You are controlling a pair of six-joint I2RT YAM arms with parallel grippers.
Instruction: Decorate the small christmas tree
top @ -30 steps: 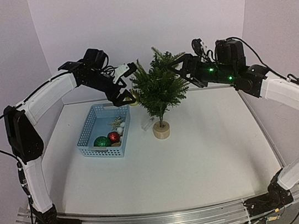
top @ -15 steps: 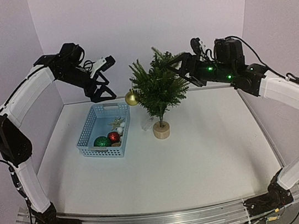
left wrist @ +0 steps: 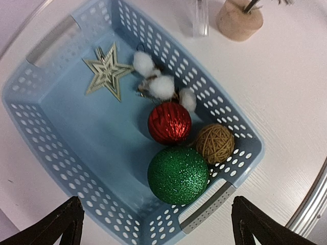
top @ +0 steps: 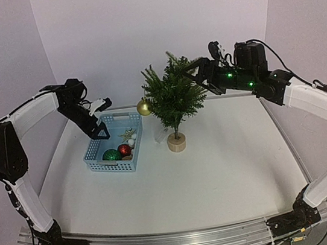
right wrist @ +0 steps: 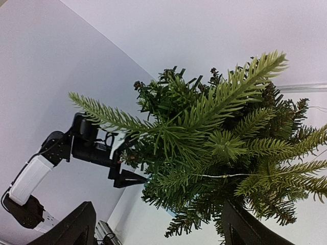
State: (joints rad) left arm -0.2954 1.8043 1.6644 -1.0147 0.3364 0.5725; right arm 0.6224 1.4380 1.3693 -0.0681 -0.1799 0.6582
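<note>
The small christmas tree [top: 172,97] stands mid-table on its pale wooden disc base [top: 177,143]. A gold ball [top: 143,107] hangs on its left side. My left gripper [top: 100,131] is open and empty, hovering over the blue basket [top: 96,150]. The left wrist view looks down into the basket [left wrist: 66,132], which holds a straw star [left wrist: 106,72], white cotton balls [left wrist: 162,87], a red ball [left wrist: 169,122], a green glitter ball [left wrist: 178,175] and a twine ball [left wrist: 214,143]. My right gripper [top: 196,74] is open at the tree's upper right branches [right wrist: 214,148], which lie between its fingers.
A small clear plastic piece [left wrist: 200,15] lies on the table between the basket and the tree base [left wrist: 239,20]. White walls close in the back and both sides. The table's metal front rail [top: 180,242] runs along the near edge.
My left gripper let go of the gold ball, which now hangs on the tree. It pulled back left and came down over the basket. The right arm has not moved.
</note>
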